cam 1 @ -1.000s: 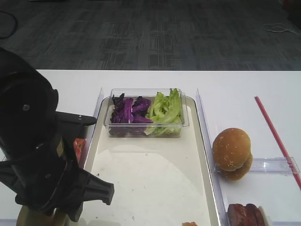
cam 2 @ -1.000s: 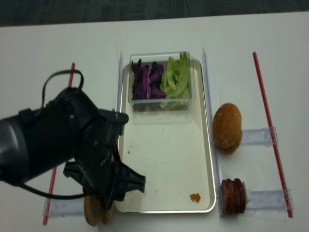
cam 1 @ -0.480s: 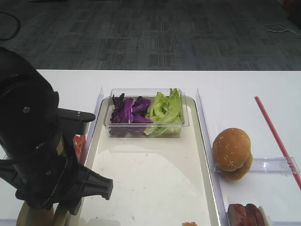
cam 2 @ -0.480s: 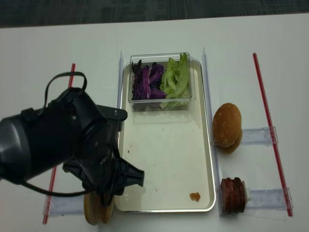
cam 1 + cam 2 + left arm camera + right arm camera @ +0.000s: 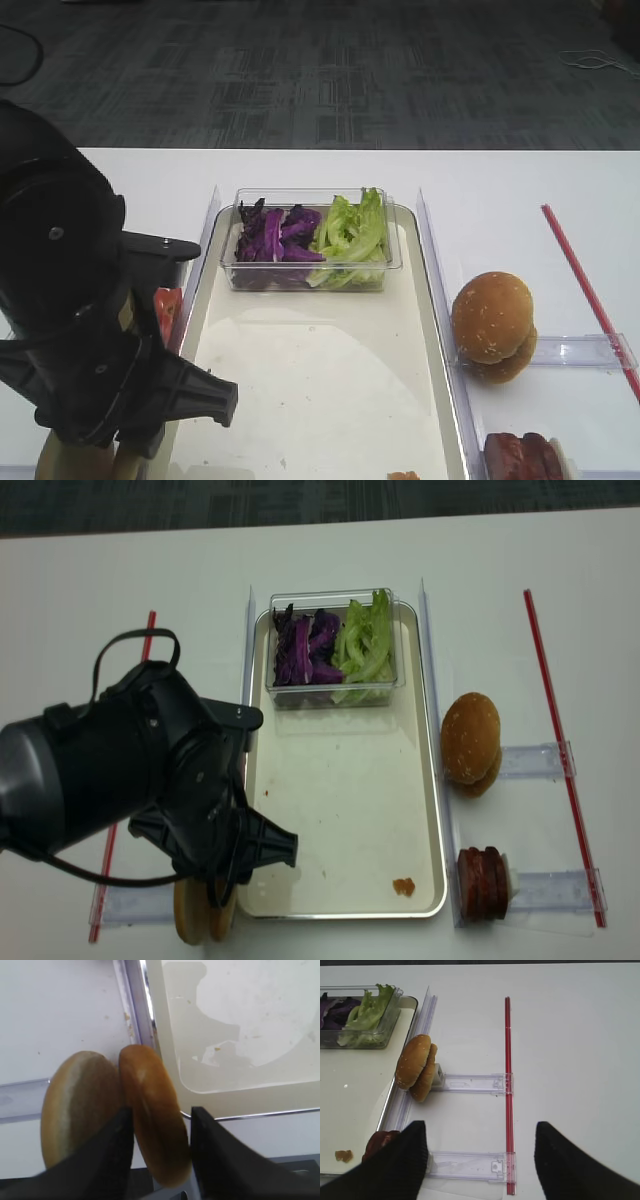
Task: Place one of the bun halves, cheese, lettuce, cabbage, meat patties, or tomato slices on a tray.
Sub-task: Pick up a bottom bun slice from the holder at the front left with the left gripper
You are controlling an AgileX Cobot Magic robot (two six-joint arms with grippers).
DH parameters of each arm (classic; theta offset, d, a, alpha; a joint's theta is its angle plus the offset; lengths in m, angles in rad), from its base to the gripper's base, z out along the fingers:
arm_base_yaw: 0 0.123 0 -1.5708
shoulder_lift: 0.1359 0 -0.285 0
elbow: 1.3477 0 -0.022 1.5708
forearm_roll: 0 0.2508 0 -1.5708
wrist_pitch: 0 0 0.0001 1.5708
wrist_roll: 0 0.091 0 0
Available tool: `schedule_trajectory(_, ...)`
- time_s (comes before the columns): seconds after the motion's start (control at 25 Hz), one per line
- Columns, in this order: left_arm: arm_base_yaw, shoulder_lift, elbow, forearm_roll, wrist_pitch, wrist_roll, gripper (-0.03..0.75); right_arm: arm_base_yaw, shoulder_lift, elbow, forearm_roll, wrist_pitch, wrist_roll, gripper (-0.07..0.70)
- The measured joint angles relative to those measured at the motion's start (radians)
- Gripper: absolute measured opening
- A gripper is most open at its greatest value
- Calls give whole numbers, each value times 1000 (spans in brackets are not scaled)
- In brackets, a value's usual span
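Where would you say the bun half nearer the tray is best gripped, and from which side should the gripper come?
Across its two flat faces, from above. In the left wrist view the bun half stands on edge, leaning against its neighbour, beside the tray rim. The left gripper straddles it, one finger in the gap between the buns. That approach looks right.

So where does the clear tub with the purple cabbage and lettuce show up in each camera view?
Exterior high: clear tub, upper centre, at the tray's far end.
Realsense: tub, top centre, same end.
Right wrist: tub, upper left corner, partly cut off.
Left wrist: not in view.
Shared landmark: the tray's silvery rim.
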Motion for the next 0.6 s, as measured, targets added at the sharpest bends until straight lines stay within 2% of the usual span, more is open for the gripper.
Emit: schedule_trajectory(0.6, 0, 0, 0, 8, 31, -6, 169, 0, 0, 0, 0, 0, 0, 468)
